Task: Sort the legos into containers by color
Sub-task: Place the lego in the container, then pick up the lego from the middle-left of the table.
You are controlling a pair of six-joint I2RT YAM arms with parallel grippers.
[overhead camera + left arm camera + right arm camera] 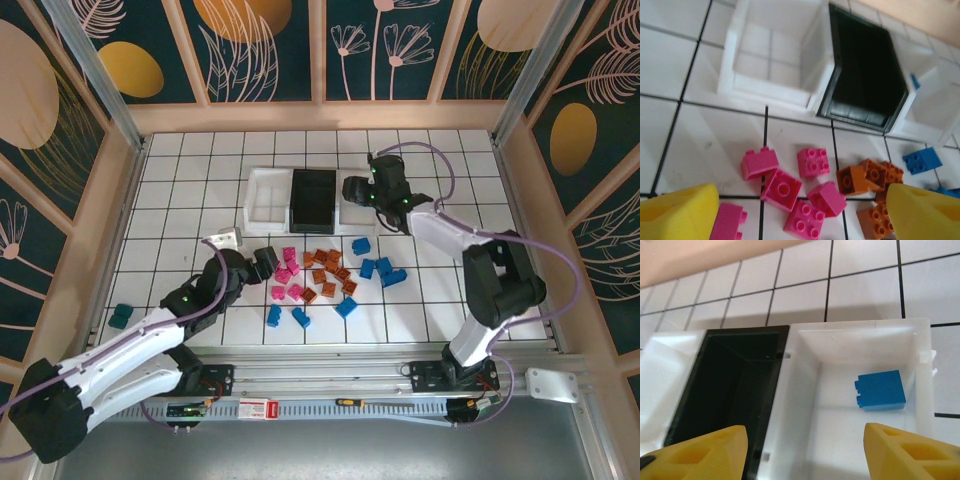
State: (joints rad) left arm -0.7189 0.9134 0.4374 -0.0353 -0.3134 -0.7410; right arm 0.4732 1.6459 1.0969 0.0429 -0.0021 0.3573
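Three bins stand side by side at the back: a white bin (266,197), a black bin (312,198) and a second white bin (860,327). One blue brick (880,390) lies inside that second white bin. My right gripper (805,455) hangs open over it, near the wall it shares with the black bin (725,380). Loose legos lie mid-table: pink bricks (288,275), orange bricks (330,272) and blue bricks (385,270). My left gripper (800,220) is open over the pink bricks (784,189), with orange bricks (870,175) beside its right finger.
A teal object (121,316) lies at the far left of the table. A small white piece (225,239) is part of my left arm. More blue bricks (300,318) lie near the front edge. Wooden walls fence the tiled table.
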